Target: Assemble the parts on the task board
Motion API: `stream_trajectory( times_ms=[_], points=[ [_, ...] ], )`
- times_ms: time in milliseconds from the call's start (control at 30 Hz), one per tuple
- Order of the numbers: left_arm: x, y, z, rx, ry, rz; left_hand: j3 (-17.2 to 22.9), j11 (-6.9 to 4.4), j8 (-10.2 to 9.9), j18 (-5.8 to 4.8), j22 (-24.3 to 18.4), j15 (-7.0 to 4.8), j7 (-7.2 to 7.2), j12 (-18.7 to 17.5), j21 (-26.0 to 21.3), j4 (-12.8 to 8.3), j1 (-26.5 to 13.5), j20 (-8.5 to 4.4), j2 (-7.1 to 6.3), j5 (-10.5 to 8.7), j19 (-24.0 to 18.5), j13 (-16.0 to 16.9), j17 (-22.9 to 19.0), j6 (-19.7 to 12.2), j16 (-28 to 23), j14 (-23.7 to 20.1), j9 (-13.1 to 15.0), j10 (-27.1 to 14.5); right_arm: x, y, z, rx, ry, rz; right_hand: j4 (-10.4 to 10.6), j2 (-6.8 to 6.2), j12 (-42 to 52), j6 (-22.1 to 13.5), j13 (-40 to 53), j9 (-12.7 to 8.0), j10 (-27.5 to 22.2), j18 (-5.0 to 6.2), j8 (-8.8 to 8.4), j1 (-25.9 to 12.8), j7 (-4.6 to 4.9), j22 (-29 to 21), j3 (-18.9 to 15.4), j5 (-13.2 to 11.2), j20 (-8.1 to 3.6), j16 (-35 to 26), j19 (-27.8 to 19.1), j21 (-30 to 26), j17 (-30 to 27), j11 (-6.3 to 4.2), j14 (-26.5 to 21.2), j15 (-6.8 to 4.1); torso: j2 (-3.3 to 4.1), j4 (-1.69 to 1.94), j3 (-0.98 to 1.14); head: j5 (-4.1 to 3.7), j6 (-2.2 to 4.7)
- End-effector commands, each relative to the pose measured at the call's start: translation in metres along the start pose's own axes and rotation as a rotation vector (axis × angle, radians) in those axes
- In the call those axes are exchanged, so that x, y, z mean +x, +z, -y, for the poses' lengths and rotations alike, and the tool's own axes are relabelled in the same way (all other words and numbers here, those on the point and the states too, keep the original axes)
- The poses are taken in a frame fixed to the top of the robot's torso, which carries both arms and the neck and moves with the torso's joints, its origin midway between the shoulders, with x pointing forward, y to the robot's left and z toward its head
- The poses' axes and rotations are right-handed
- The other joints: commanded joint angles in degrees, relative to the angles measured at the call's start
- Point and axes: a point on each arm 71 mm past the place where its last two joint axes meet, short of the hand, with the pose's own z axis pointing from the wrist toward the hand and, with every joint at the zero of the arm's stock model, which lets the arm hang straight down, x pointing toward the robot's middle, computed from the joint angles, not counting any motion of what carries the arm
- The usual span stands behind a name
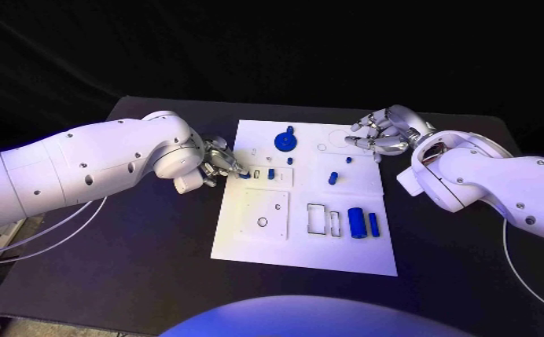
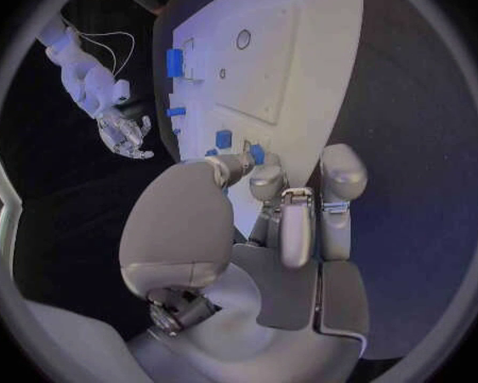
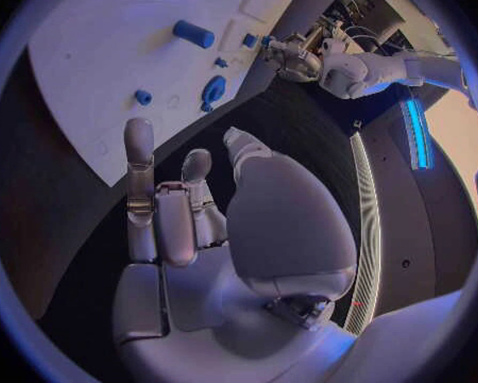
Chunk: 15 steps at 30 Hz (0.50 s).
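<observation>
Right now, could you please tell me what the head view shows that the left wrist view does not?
Head view, not left wrist view: the round blue disc at the far part of the task board, and the left arm.
Left wrist view, not head view: the palm side of the left hand.
Both: the board, the right hand holding nothing, and the small blue part at the left fingertips; a grip cannot be confirmed.

I'm working in what looks like a robotics lab or test cell. The black table is backed by black curtain from nine to three o'clock. A white task board with cut-out slots lies at its centre. In the right wrist view a lit blue strip and cabled equipment stand beyond the table.
</observation>
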Motion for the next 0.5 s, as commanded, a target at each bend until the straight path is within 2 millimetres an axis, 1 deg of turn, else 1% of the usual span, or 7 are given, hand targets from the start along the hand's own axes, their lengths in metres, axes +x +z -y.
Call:
stream_trajectory(
  times_ms=[33,133,333,367,433,467,500],
  points=[
    [0.0031,-0.0014,0.0042,0.044,-0.033,-0.045,8.33,-0.08,-0.02,-0.54,1.39,-0.17,-0.03,0.32,-0.08,-8.98,-0.70,0.03,0.15,1.34,0.04,0.16,15.09,0.68,0.21,6.16,-0.16,0.66,0.0008,-0.0001,-0.0003,-0.008,-0.007,-0.006,0.01,-0.01,0.20,-0.34,-0.04,-0.05,-0.36,0.69,0.20,-0.36,-0.03,0.00,0.43,0.29,-0.04,-0.25,-0.26,-0.34,-0.10,-0.03,-0.25,-0.07,0.01,0.00,0.03,0.03,0.08],
    [0.0023,-0.0026,0.0054,0.053,-0.039,-0.048,8.27,-0.11,-0.14,-0.53,1.44,-0.19,-0.06,0.30,-0.12,-9.20,-0.92,0.02,0.03,1.82,0.02,0.16,15.09,0.92,0.21,6.16,-0.24,0.75,0.0009,-0.0001,-0.0002,-0.008,-0.007,-0.006,0.02,-0.01,0.25,-0.34,-0.03,-0.05,-0.34,0.71,0.24,-0.40,-0.03,-0.08,0.46,0.29,-0.04,-0.28,-0.30,-0.48,-0.15,-0.03,-0.27,-0.07,0.01,0.00,0.05,0.05,0.09],
    [0.0009,-0.0041,0.0088,0.066,-0.041,-0.048,8.16,-0.25,-0.64,-0.53,1.78,-0.31,-0.20,0.39,0.02,-10.21,-1.72,-0.08,-0.29,4.80,0.02,0.45,15.09,1.99,0.21,6.16,-0.49,1.19,0.0013,0.0000,-0.0002,-0.008,-0.007,-0.006,0.02,-0.01,0.25,-0.34,-0.03,-0.05,-0.34,0.71,0.24,-0.40,-0.03,-0.08,0.46,0.29,-0.04,-0.28,-0.30,-0.48,-0.15,-0.03,-0.27,-0.07,0.01,-0.02,0.06,0.13,0.15],
    [0.0008,-0.0041,0.0095,0.068,-0.039,-0.047,8.15,-0.28,-0.72,-0.54,1.88,-0.35,-0.23,0.42,0.07,-10.48,-1.89,-0.11,-0.41,5.86,0.03,0.52,15.09,2.28,0.21,6.16,-0.53,1.29,0.0013,0.0000,-0.0002,-0.008,-0.007,-0.006,0.02,-0.01,0.25,-0.34,-0.03,-0.05,-0.34,0.71,0.24,-0.40,-0.03,-0.08,0.46,0.29,-0.04,-0.28,-0.30,-0.48,-0.15,-0.03,-0.27,-0.07,0.01,-0.02,0.06,0.13,0.15],
    [0.0009,-0.0039,0.0114,0.072,-0.034,-0.048,8.14,-0.40,-0.84,-0.55,2.16,-0.48,-0.37,0.54,0.26,-11.18,-2.40,-0.24,-0.87,9.46,0.08,0.80,15.09,3.15,0.21,6.16,-0.53,1.58,0.0015,0.0000,-0.0003,-0.008,-0.007,-0.007,0.02,-0.01,0.25,-0.34,-0.03,-0.05,-0.34,0.71,0.24,-0.40,-0.03,-0.08,0.46,0.29,-0.04,-0.28,-0.30,-0.48,-0.15,-0.03,-0.27,-0.07,0.01,-0.03,0.06,0.12,0.19],
    [0.0009,-0.0037,0.0125,0.074,-0.031,-0.047,8.07,-0.46,-0.87,-0.57,2.37,-0.58,-0.51,0.62,0.43,-11.57,-2.84,-0.33,-1.16,12.23,0.12,0.99,15.09,3.72,0.21,6.16,-0.46,1.78,0.0015,0.0001,-0.0003,-0.008,-0.007,-0.007,0.02,-0.01,0.25,-0.34,-0.03,-0.05,-0.34,0.71,0.24,-0.40,-0.03,-0.08,0.46,0.29,-0.04,-0.28,-0.30,-0.48,-0.15,-0.03,-0.27,-0.07,0.01,-0.03,0.06,0.12,0.19],
    [0.0008,-0.0035,0.0136,0.076,-0.028,-0.047,7.96,-0.54,-0.85,-0.57,2.47,-0.62,-0.51,0.65,0.52,-11.73,-3.07,-0.38,-1.35,13.60,0.14,1.07,15.09,3.95,0.21,6.16,-0.40,1.87,0.0015,0.0001,-0.0003,-0.009,-0.007,-0.007,0.02,-0.01,0.25,-0.34,-0.03,-0.05,-0.34,0.71,0.24,-0.40,-0.03,-0.08,0.46,0.29,-0.04,-0.28,-0.30,-0.48,-0.15,-0.03,-0.27,-0.07,0.02,-0.04,0.06,0.06,0.19]
  ],
)
